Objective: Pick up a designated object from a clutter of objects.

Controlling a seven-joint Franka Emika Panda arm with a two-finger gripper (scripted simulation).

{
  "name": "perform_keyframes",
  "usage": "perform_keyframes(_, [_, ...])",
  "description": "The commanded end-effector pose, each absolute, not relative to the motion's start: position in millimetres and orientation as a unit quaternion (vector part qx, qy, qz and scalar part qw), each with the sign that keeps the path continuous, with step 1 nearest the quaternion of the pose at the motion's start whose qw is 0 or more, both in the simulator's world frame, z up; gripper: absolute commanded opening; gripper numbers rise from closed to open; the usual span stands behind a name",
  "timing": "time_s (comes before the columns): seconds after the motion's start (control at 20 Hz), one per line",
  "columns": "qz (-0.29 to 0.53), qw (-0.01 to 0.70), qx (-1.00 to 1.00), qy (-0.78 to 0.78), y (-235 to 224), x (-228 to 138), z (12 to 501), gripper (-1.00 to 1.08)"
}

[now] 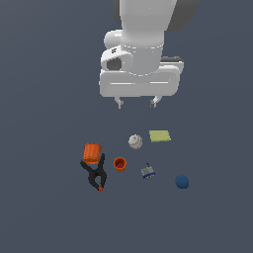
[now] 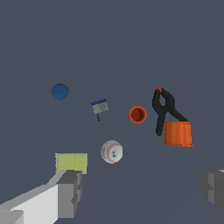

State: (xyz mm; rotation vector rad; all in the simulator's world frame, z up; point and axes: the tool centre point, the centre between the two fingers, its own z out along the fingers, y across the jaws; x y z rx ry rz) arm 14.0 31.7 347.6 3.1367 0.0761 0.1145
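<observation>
gripper [image 1: 137, 103]: jaws apart, empty, held high | small dark cup [image 1: 120, 164]: upright, hollow up, on floor at about 7 o'clock below gripper in exterior view | neighbours: black clamp [image 1: 96, 174] at 9, baseball [image 1: 135, 141] at 1, both apart

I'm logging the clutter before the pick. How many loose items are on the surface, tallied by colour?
Orange: 2, the small dark cup and the larger bright cup
Black with red tips: 1, the clamp
White: 1, the baseball
Yellow-green: 1, the flat square
Blue: 1, the ball
Grey: 1, the padlock-like piece
Total: 7
</observation>
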Motion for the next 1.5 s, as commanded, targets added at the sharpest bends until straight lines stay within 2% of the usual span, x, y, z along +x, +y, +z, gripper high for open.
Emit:
perform_keyframes(0.0, [0.036,0.001,0.999,0.024,31.7,14.0,347.6,1.0])
perform_keyframes(0.9, [0.032,-0.004,0.999,-0.001,10.1,20.8,337.8,1.0])
perform_keyframes(1.45, [0.022,0.014,0.996,0.081,-2.7,43.5,284.1,1.0])
